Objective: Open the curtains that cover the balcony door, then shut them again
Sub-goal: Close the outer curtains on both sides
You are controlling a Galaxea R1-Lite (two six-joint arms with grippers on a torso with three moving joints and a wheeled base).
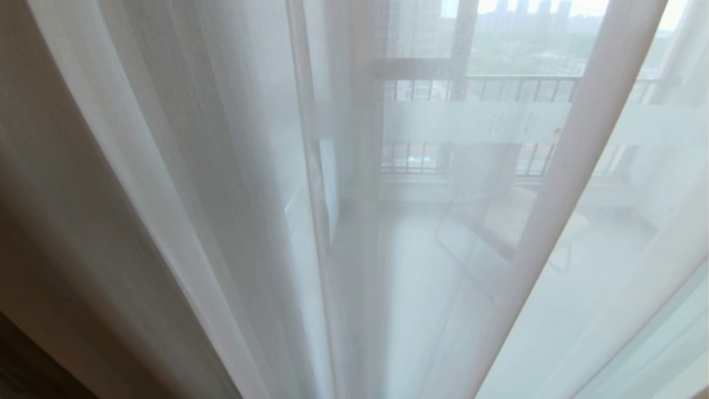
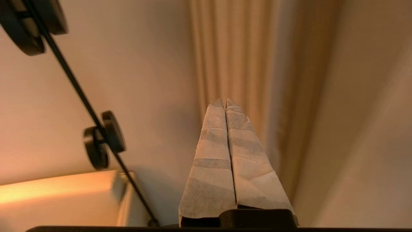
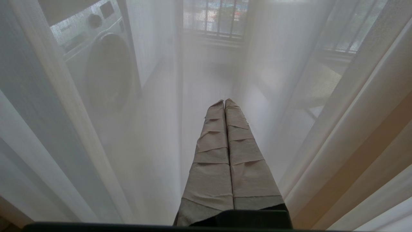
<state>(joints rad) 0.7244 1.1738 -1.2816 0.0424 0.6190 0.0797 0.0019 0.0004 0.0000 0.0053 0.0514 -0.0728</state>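
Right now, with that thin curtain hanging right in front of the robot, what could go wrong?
The left fingers are shut and empty, pointing at the beige curtain; a push might slide off the pleats. The sheer curtain could snag or wrap around an arm. A black lamp rod stands close by.

Left pincer (image 2: 224,102) closed, empty; right pincer (image 3: 224,102) closed, empty.
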